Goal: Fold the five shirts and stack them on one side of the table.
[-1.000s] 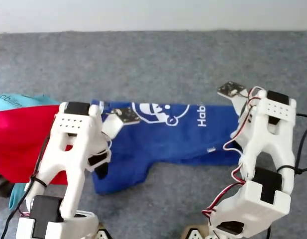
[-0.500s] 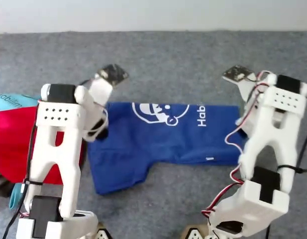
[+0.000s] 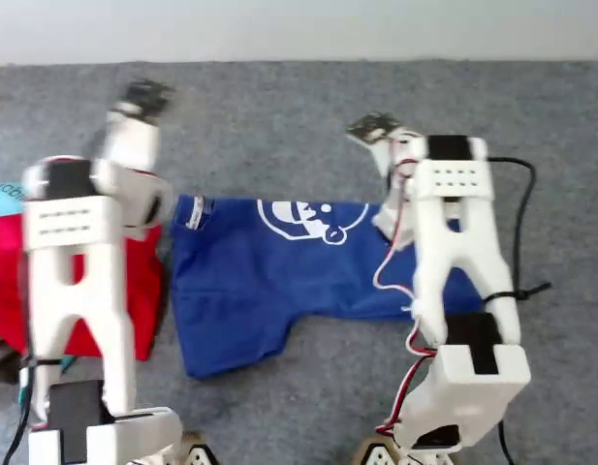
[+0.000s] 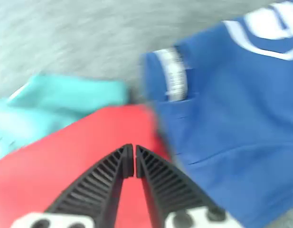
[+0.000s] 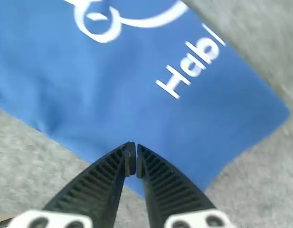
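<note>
The counter point(image 3: 279, 116) has a grey, rough, felt-like covering with a speckled nap. The blue shirt point(image 3: 269, 281) is soft matt cloth with a smooth white print. The red shirt point(image 4: 65, 147) and teal shirt point(image 4: 65, 97) to its left look like the same matt knit. The left arm point(image 3: 71, 252) and right arm point(image 3: 458, 242) are white moulded plastic, faintly shiny. The left tool point(image 4: 130, 159) and right tool point(image 5: 132, 159) are matt black plastic, ribbed on their inner faces.

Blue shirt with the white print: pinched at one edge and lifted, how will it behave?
The blue fabric shirt with white print lies limp and flat, so it is probably floppy and would drape from a pinch. It looks thin, so likely light. On the grey textured table cover, a push would probably bunch it.
</note>
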### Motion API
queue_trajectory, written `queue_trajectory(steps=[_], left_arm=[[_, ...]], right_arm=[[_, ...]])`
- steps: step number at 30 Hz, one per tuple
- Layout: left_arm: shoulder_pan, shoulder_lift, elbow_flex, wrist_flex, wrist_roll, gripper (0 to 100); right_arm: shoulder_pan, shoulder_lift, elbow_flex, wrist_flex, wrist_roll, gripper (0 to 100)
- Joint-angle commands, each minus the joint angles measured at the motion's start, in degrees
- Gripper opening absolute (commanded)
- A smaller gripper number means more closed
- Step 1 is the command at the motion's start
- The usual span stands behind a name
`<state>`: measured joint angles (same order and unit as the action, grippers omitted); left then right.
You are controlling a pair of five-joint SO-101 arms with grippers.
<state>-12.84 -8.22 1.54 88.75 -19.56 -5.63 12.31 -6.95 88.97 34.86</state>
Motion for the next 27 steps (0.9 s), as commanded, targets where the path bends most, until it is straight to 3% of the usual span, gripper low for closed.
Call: queue_trajectory(steps=[1, 7, 14, 19, 27], left_arm=[[-9.93, -2.29, -6.81, 4.22, 0.26, 1], [-25.85, -2.29, -16.31, 11.6, 0.18, 1], [-41.49, -2.2, -20.18, 11.78, -1.67, 2], [-46.77, -2.11, -20.18, 11.69, -3.96, 2], [-48.53, -2.2, -20.18, 11.69, -3.96, 2]], right_arm=[[-5.85, -0.22, -0.79, 3.38, -0.88, 0.9], [-19.47, -0.92, -0.79, 7.08, -5.71, 0.9], [-36.79, -4.35, -0.7, 6.11, -9.58, 4.6], [-44.18, -1.71, -0.7, 5.14, -10.29, 22.4], [-54.11, 1.63, 5.98, -2.33, -6.95, 23.5]])
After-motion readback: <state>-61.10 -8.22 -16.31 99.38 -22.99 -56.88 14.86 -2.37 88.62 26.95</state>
